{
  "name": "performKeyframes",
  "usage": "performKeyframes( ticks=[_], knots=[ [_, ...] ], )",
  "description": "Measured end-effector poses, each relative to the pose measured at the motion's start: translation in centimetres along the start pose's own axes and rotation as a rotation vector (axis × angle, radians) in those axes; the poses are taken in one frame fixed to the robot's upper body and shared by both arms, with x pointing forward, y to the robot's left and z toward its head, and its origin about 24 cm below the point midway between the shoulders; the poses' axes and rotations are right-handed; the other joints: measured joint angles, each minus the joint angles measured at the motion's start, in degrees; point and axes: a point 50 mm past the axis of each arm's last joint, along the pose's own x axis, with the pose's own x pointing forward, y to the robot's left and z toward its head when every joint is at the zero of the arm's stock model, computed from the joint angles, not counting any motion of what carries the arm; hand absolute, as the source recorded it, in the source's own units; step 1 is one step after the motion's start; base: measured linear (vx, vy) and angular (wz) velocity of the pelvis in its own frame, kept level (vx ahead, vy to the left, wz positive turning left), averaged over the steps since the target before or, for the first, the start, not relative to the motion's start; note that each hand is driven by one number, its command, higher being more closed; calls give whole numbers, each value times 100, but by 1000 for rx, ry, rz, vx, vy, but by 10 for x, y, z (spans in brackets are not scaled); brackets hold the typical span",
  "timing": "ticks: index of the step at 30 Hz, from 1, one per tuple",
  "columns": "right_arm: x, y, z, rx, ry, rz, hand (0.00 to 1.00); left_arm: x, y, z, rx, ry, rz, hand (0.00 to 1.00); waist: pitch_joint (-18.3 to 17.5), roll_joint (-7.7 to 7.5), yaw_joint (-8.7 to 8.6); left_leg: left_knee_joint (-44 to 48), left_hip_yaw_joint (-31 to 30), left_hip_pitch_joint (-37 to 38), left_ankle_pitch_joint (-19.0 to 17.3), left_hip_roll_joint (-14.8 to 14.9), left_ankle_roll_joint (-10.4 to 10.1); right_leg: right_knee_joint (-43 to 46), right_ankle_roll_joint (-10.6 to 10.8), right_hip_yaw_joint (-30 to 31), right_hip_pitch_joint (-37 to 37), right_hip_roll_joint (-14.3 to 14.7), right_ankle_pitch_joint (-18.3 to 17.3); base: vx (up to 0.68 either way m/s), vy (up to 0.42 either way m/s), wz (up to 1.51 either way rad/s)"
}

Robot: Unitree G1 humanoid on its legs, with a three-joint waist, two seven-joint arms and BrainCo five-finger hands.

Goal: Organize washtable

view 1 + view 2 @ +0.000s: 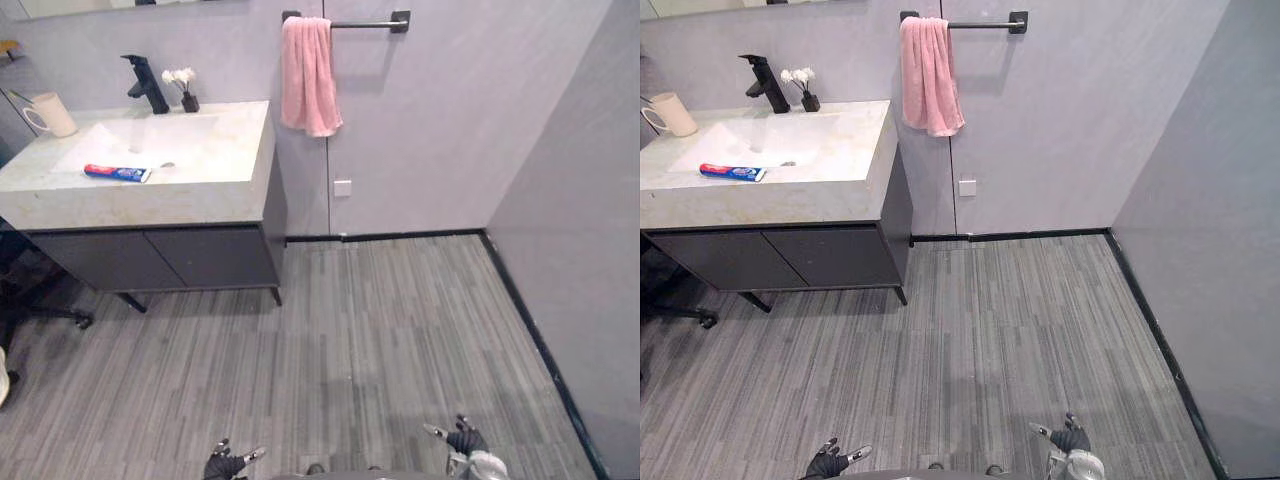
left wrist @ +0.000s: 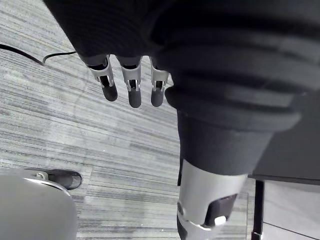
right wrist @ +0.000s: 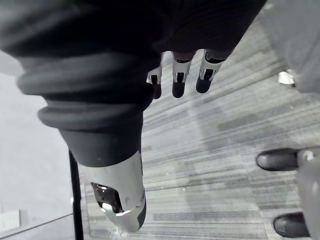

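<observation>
A washtable (image 1: 210,190) with a white sink stands at the far left against the wall. On its top lie a red, white and blue toothpaste tube (image 1: 117,173), a beige cup (image 1: 52,114) at the back left, a black faucet (image 1: 147,85) and a small vase of white flowers (image 1: 184,88). My left hand (image 1: 226,463) and right hand (image 1: 462,442) hang low over the floor, far from the washtable. Both are open with straight fingers (image 2: 130,85) and hold nothing; the right hand's fingers (image 3: 179,77) also point at bare floor.
A pink towel (image 1: 308,76) hangs from a bar on the back wall, right of the washtable. Grey plank floor (image 1: 400,330) stretches between me and the cabinet. A side wall closes off the right. A dark chair base (image 1: 40,310) stands at the left edge.
</observation>
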Motion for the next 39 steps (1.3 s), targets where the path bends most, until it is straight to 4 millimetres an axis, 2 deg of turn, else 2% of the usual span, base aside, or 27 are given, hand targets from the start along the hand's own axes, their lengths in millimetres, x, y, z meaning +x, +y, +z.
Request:
performKeyframes(
  ticks=[3, 5, 8, 13, 17, 23, 27, 29, 30, 31, 32, 34, 35, 37, 38, 39],
  knots=[
    [2, -7, 10, -42, -37, -6, 0, 0, 2, 5, -6, -21, 3, 0, 42, 68, -12, 20, -42, 100, 1, -14, 1, -6, 4, -48, 128, -13, 1, 134, -2, 6],
    [3, -11, 16, -82, -58, 3, 0, 1, 1, 20, -10, -86, -7, 0, 79, 141, -16, 21, -130, 148, 0, -15, -1, -6, 9, -126, 197, -17, -2, 96, -5, 15],
    [5, -11, 22, -102, -76, 9, 0, 0, 1, 32, -9, -149, -24, 0, 98, 165, -18, 38, -153, 147, -4, -7, -6, -6, 24, -139, 212, -17, -12, 51, -16, 3],
    [5, -12, 26, -106, -89, 3, 0, -1, -1, 41, 12, -187, -33, 0, 129, 153, -27, 179, -170, 119, -73, -5, -84, 12, 99, -146, 259, -36, -65, 19, -13, 3],
    [6, -21, 26, -76, -85, -30, 0, -2, -2, 47, 16, -219, -39, 0, 230, 235, -55, 445, -133, -9, -352, 7, 58, 132, 96, -113, 151, -34, -241, -33, -2, -5],
    [7, -29, 31, -63, -91, -72, 0, -7, 0, 48, 9, -244, -36, 0, 245, 279, -12, 755, 338, -387, -773, 70, 121, 244, 134, 376, -302, 13, -328, -21, 38, -42],
    [8, -37, 34, -67, -97, -93, 0, -9, 0, 51, 6, -264, -38, 0, 278, 342, -18, 1243, 562, -589, -1240, 60, 227, 1244, 342, 584, -804, -37, -795, 88, 85, -37],
    [7, -38, 33, -55, -91, -101, 0, -9, -2, 59, 9, -288, -45, 0, 323, 373, -28, 1327, 604, -456, -1307, 30, 303, 2541, 567, 494, -1329, -95, -936, 184, 108, -20],
    [7, -37, 36, -55, -100, -98, 0, -8, -2, 61, 15, -293, -48, 0, 358, 377, -27, 1298, 577, -374, -1337, 14, 349, 3030, 586, 439, -1528, -109, -931, 223, 88, 0],
    [7, -37, 40, -47, -118, -96, 0, -7, -3, 65, 24, -303, -53, 0, 450, 389, -68, 1264, 529, -192, -1356, -14, 386, 3604, 540, 199, -1796, -199, -1098, 238, 70, 11],
    [7, -38, 45, -46, -134, -98, 0, -7, -5, 69, 27, -315, -58, 0, 478, 403, -145, 1161, 494, -2, -1357, -14, 383, 3682, 440, -6, -1961, -254, -1195, 247, 62, 18],
    [7, -36, 53, -30, -167, -92, 0, -6, -4, 73, 27, -324, -57, 0, 504, 440, -172, 973, 438, 199, -1370, 11, 361, 3475, 386, -238, -2205, -277, -1218, 331, 30, 18],
    [9, -33, 63, -31, -197, -83, 0, -5, -7, 83, 17, -349, -64, 0, 597, 457, -235, 895, 378, 333, -1413, 82, 285, 3057, 352, -454, -2471, -257, -1179, 394, -9, 32],
    [9, -29, 67, -42, -206, -71, 0, -5, -9, 86, 14, -357, -68, 0, 656, 489, -321, 889, 243, 443, -1486, 181, 158, 2467, 305, -490, -2650, -169, -867, 348, -52, 44],
    [8, -27, 62, -52, -196, -62, 0, -5, -9, 88, 14, -368, -69, 0, 641, 407, -345, 980, 124, 571, -1611, 175, -39, 1968, 95, -473, -2626, -141, -301, 495, -110, 56],
    [7, -29, 58, -54, -188, -64, 0, -6, -13, 89, 7, -370, -76, 0, 660, 405, -361, 1339, -17, 629, -1797, 252, -177, 2101, -97, -534, -2557, -192, 144, 616, -141, 45]
  ],
)
